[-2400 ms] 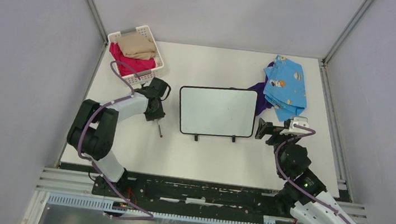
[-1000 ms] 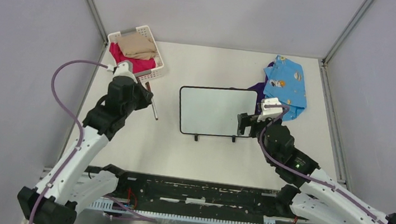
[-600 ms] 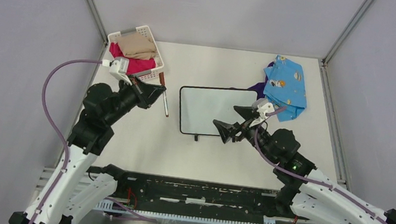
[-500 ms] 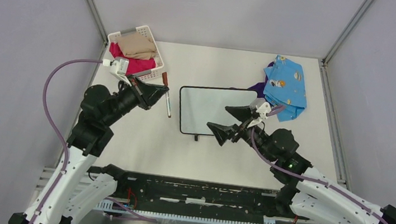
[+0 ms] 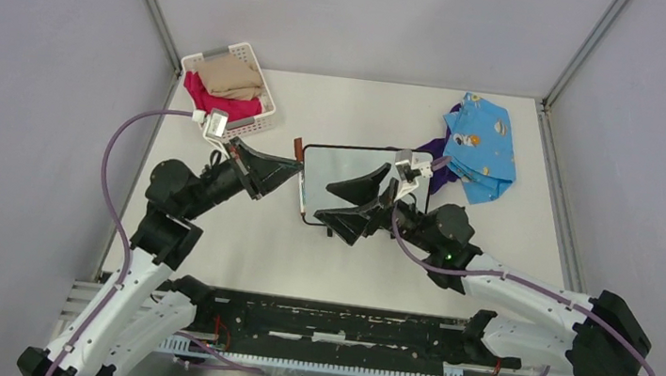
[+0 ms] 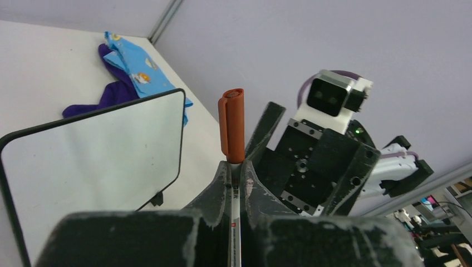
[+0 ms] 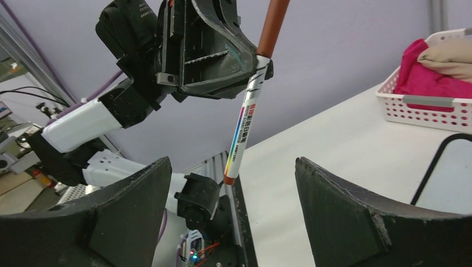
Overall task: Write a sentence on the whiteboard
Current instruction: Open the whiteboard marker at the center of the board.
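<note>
The whiteboard (image 5: 324, 170) lies on the bench (image 5: 367, 107), between the two arms. At its left edge the left hand (image 6: 236, 167) is clamped on a marker (image 6: 232, 130), whose brown-red cap sticks out past the fingertips. The barrel carries a rainbow stripe and print too small to read. Over the whiteboard's near-left part the right hand (image 7: 232, 161) faces the marker, fingers spread wide, gripping nothing. Beyond the whiteboard's far-left corner stands a white basket (image 5: 259, 123) of cloths; at its far-right corner lies a blue patterned cloth (image 5: 481, 143)
</note>
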